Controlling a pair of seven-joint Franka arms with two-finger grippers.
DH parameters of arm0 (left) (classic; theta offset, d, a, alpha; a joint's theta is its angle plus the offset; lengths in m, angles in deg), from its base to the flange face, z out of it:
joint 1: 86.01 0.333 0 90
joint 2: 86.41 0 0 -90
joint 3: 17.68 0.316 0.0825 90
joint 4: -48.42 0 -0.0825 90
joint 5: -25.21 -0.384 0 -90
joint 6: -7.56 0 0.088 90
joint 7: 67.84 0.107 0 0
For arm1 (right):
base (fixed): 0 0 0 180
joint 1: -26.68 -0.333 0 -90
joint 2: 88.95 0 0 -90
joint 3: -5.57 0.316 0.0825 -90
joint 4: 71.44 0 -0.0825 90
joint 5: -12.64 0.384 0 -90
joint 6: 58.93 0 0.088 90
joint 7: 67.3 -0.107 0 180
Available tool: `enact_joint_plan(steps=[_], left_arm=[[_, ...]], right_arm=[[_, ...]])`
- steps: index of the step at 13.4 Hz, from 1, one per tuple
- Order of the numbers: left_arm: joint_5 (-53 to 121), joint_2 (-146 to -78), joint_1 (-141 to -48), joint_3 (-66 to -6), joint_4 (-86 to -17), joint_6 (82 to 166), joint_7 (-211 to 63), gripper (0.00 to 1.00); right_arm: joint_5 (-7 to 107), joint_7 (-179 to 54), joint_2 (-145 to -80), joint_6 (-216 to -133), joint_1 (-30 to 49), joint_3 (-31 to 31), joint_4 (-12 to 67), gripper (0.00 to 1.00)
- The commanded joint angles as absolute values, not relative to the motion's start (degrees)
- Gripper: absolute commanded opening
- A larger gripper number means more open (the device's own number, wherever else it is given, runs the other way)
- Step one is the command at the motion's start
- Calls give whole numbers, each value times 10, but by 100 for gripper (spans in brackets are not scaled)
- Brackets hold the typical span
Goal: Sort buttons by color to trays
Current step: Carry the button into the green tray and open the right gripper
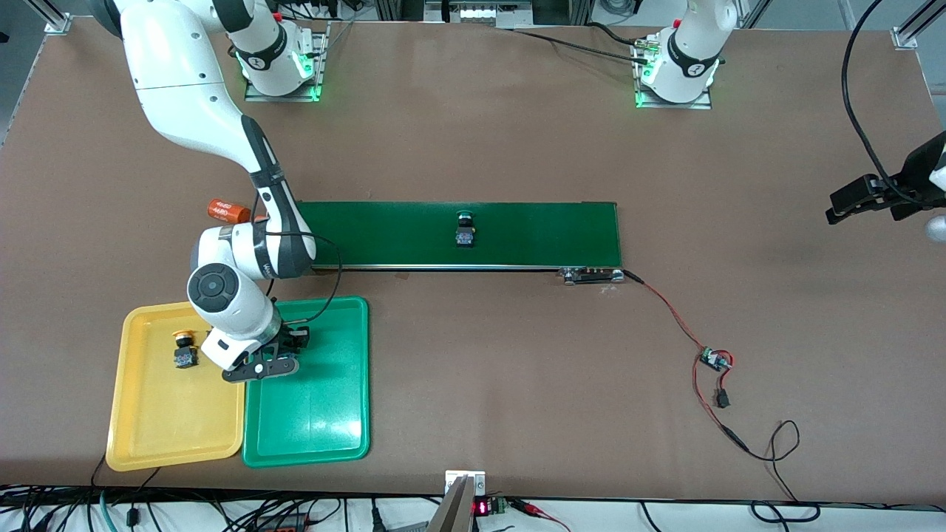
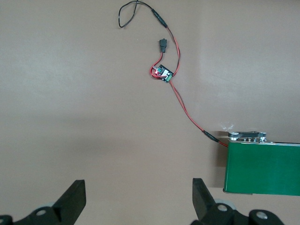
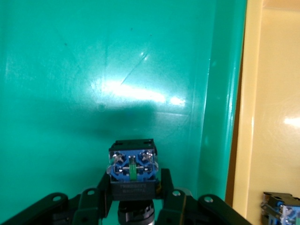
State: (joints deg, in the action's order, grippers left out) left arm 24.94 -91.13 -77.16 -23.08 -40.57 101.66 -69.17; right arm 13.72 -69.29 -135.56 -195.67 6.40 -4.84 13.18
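Note:
My right gripper point(image 1: 290, 346) hangs low over the green tray point(image 1: 325, 421), near its edge beside the yellow tray point(image 1: 162, 428). It is shut on a button point(image 3: 132, 166) with a black-blue block body; the cap sits between the fingers and its colour does not show. A yellow-capped button point(image 1: 184, 349) stands in the yellow tray. A green-capped button point(image 1: 465, 229) sits on the dark-green belt. My left gripper point(image 2: 139, 197) waits open and empty above the bare table at the left arm's end.
The long dark-green conveyor belt point(image 1: 532, 233) runs across the table's middle, with an orange cylinder point(image 1: 227, 211) at its end toward the right arm. Red-black wires and a small circuit board point(image 1: 715, 359) lie near its other end.

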Motion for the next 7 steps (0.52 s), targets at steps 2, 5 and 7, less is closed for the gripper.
enact_joint_plan(steps=[2,5,7], left_arm=[[272,-911,-763,-230,-402,1013,-685,100],[265,-912,-764,-231,-401,1013,-686,100],[263,-911,-764,-234,-402,1007,-685,100]], right_arm=[[138,-686,-1370,-1957,73,-39,116,72],[141,-686,-1366,-1952,73,-36,118,100],[153,-695,-1345,-1927,63,-27,132,100]])
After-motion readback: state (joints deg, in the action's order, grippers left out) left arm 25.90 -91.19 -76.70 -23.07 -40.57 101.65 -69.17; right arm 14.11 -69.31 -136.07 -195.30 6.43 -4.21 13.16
